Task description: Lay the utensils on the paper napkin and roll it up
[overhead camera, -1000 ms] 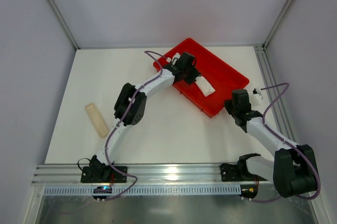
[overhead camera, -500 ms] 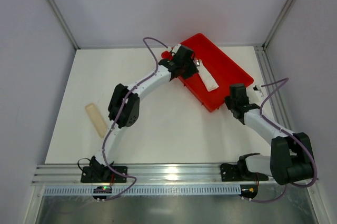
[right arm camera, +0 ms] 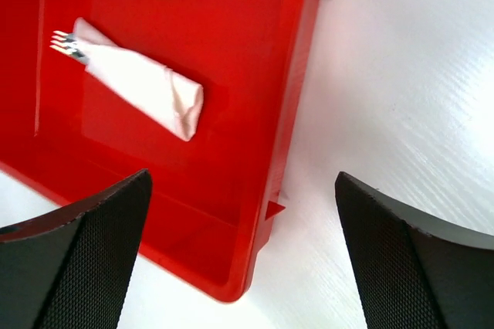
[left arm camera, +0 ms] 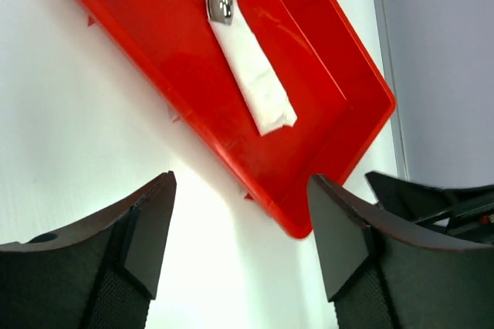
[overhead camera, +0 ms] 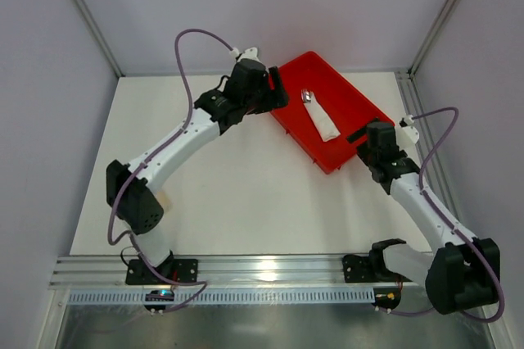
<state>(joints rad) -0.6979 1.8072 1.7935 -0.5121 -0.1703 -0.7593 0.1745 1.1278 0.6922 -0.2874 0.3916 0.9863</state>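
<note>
**Rolled paper napkin (overhead camera: 322, 124) seen lying in red tray (overhead camera: 352, 103), both claws held apart from it**

From above, the tray is seen set at an angle at the far right of the white desk (overhead camera: 246, 193). The napkin is rolled around the utensils (overhead camera: 307, 97), whose silver heads are shown at its far end. The left claw (overhead camera: 277, 93) is held at the tray's far-left edge, the right claw (overhead camera: 360, 133) at its near-right edge. In the left wrist view, the fingers are spread wide and empty, the roll lying well beyond them. In the right wrist view, the fingers are likewise spread and empty, a tray corner framed between them and fork tines shown at the roll's end.
</note>
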